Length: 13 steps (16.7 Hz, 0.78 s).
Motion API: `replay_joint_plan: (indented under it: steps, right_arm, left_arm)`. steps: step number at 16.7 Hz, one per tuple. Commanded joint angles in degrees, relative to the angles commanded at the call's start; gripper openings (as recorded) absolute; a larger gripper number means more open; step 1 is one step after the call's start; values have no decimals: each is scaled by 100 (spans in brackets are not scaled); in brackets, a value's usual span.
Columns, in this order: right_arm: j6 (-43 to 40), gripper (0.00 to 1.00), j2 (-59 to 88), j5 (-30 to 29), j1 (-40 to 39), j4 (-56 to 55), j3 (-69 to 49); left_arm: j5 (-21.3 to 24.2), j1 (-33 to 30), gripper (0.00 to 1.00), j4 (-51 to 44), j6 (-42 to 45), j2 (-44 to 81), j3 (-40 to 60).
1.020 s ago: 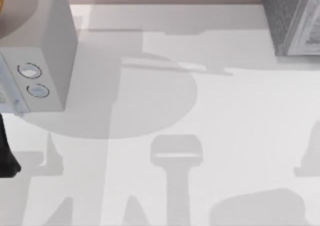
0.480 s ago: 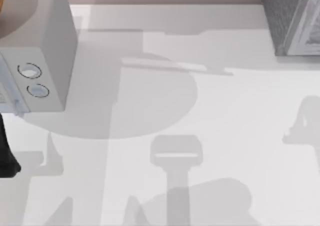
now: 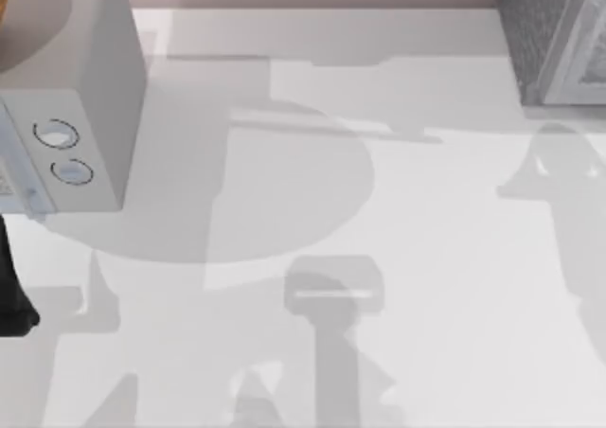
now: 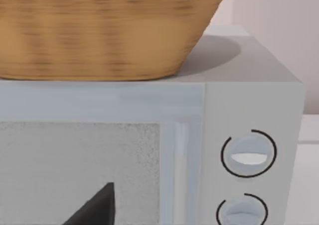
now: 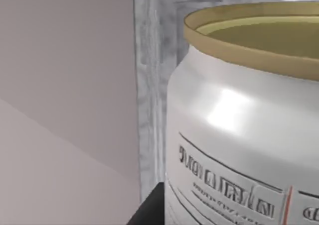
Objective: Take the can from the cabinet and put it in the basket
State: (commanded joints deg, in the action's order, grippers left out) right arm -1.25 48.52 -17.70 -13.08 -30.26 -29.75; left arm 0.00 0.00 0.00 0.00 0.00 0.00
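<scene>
From my right wrist camera the can [image 5: 244, 130] sits very close, white with printed label lines, a thin red mark and a gold rim around its open-looking top; its long axis runs up through that view with the gold end uppermost, so it reads as upright there. Directly behind it rises the speckled grey frame of the cabinet [image 5: 149, 90], and a dark piece of my right gripper touches the can's lower edge; whether those fingers are closed on the can I cannot tell. From above, the cabinet [image 3: 554, 35] stands at the table's [image 3: 426, 258] far right corner, with shadows of an arm lying on the white surface below it. At the left side stands the smooth light grey box [image 3: 76, 115] with two round dials. My left wrist camera looks at that box's front [image 4: 254, 115], and the woven basket [image 4: 99, 31] rests on its top; I cannot see inside it. A dark fingertip of my left gripper pokes up before the box's door, its spread unreadable
</scene>
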Motion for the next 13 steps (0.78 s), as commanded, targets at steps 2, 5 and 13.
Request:
replay_joint_plan:
  steps: [2, 5, 13]
  right_arm:
    - [15, 0, 588, -221, -191, -334, -368]
    - [45, 0, 1444, -533, -490, -807, -902]
    - [122, 0, 3611, -1256, -1341, -1894, -2192]
  left_arm:
    - [0, 0, 100, 0, 0, 0, 0]
    - [0, 0, 100, 0, 0, 0, 0]
    - [0, 0, 100, 0, 0, 0, 0]
